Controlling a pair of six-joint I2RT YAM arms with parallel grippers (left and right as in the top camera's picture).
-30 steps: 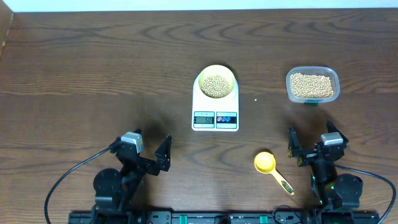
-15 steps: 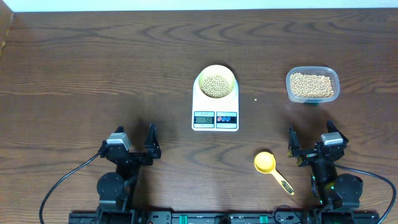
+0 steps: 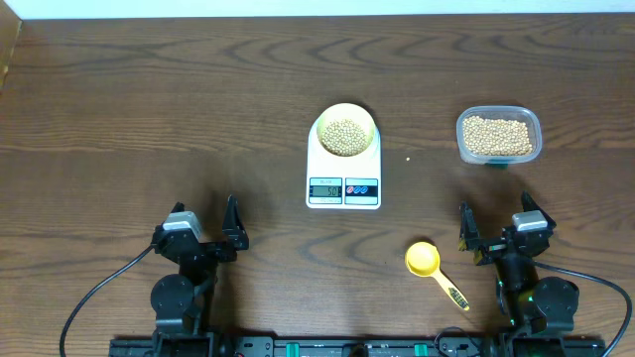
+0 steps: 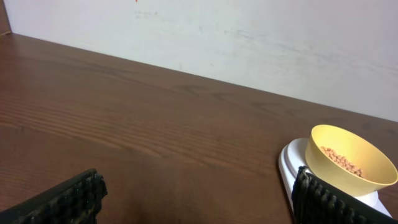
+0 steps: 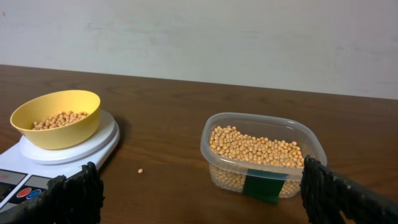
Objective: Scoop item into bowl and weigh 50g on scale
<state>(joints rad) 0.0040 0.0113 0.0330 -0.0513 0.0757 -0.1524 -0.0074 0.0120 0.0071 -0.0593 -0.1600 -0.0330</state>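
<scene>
Both tools [image 3: 205,210] [image 3: 494,210] well apart from bowl [image 3: 345,107]

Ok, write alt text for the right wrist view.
A yellow bowl of soybeans sits on a white scale at left; a clear container of more soybeans stands at right on the wooden table. Fingers of the open right gripper frame the bottom corners.

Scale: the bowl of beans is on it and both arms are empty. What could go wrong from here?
1. The scale's display is too small to read, so 50 g is unconfirmed.
2. One stray bean lies on the table beside the scale, outside the weighed amount.
3. The scoop lies close to the right gripper, whose fingers are open; a careless move down might knock it out of place.
</scene>
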